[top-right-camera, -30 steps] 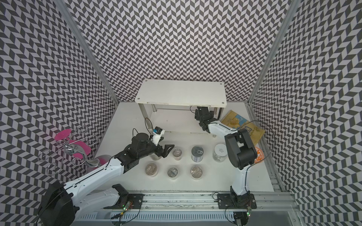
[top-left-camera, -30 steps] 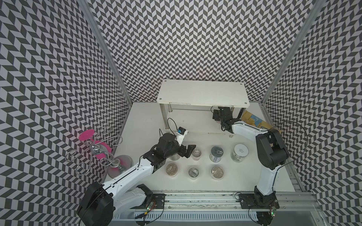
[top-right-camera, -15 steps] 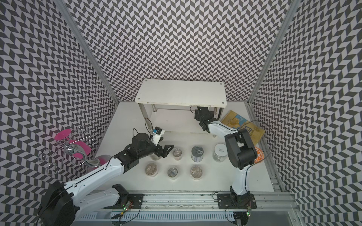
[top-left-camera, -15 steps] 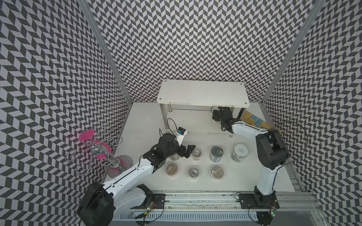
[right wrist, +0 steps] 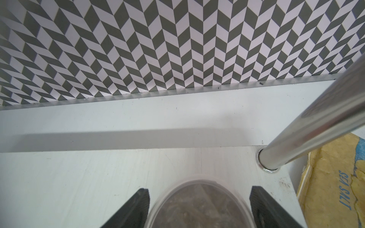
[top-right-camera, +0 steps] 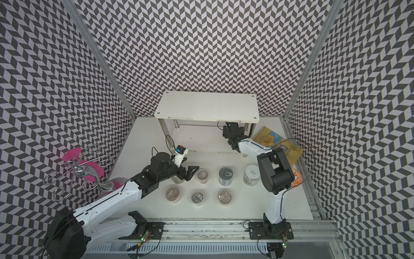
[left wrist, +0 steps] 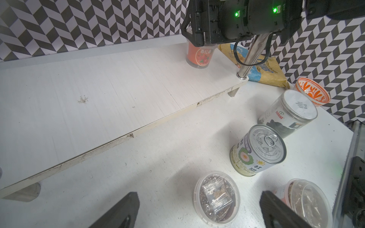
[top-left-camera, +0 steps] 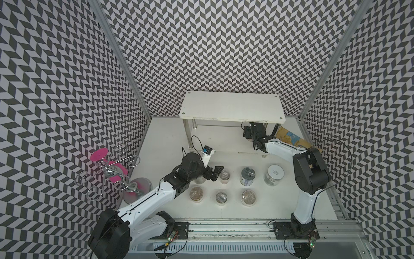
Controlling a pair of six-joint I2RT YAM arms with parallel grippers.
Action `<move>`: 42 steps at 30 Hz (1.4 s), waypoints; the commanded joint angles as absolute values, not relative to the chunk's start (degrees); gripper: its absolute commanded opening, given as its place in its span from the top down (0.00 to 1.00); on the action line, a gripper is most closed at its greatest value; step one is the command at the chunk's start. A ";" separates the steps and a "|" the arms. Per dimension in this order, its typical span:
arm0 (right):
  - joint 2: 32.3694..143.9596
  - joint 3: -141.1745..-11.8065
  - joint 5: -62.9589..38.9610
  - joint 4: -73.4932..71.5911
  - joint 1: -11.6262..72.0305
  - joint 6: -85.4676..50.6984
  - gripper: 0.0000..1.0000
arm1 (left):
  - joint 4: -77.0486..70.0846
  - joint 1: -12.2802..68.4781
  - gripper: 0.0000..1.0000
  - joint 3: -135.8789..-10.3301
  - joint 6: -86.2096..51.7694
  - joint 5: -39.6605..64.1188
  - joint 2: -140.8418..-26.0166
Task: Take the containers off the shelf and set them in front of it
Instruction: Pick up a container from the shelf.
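Note:
The white shelf stands at the back. A red-labelled cup is on its lower board near the right chrome leg. My right gripper reaches under the top board, open. Its fingers straddle that cup's film top, close to the rim. On the table in front are a tin can, a clear jar and several film-topped cups. My left gripper hovers open beside them, with one cup between its fingers but untouched. Another clear jar shows partly under it.
A yellow-blue chips bag lies right of the shelf. An orange-patterned bowl sits by the right wall. A chrome wire stand with pink discs stands at the left wall. The arms' base rail runs along the front.

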State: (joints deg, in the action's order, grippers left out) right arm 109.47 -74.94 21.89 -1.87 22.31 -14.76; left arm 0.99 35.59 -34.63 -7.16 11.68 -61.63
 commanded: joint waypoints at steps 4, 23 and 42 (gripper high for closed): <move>106.75 -73.43 19.73 -1.19 22.06 -13.20 0.23 | 0.87 35.25 0.00 -34.88 -6.70 12.41 -62.12; 95.06 -65.39 14.17 -0.73 24.90 -10.00 0.24 | 0.26 35.16 0.00 -35.00 -6.37 13.15 -63.01; 77.84 -54.37 17.66 10.94 36.39 -12.20 0.24 | -0.05 35.00 0.00 -34.84 -6.28 14.12 -63.24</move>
State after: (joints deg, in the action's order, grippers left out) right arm 81.95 -55.07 15.66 8.34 34.83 -10.76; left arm 0.93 35.35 -34.63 -7.09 13.08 -63.55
